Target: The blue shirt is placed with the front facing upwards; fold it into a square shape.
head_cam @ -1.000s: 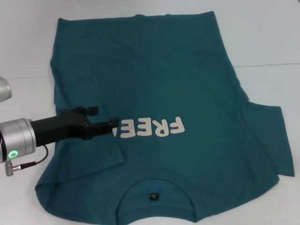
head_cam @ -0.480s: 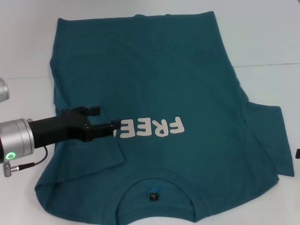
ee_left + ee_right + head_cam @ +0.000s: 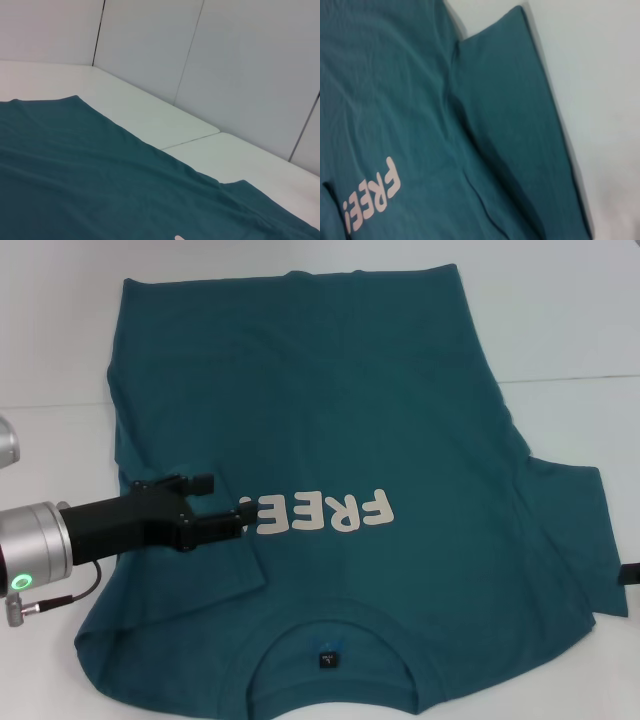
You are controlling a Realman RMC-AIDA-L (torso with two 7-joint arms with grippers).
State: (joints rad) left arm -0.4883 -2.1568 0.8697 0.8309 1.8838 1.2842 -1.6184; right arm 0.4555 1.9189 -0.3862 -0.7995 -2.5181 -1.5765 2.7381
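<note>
The blue shirt lies flat on the white table, print up, with its collar and small dark label nearest me. Its white "FREE!" print also shows in the right wrist view. The sleeve on my left is folded inward over the chest. The sleeve on my right lies spread out. My left gripper is open and empty just above the folded sleeve, its fingertips at the print's left end. A dark bit of my right gripper shows at the right edge, beside the spread sleeve.
A seam crosses the white table to the right of the shirt. Grey wall panels stand behind the table's far edge. Bare table surface lies to the right of the sleeve.
My left arm has drawn back a little toward the left and lower, with its fingers still open. A dark bit of my right gripper has come into view at the right edge.
</note>
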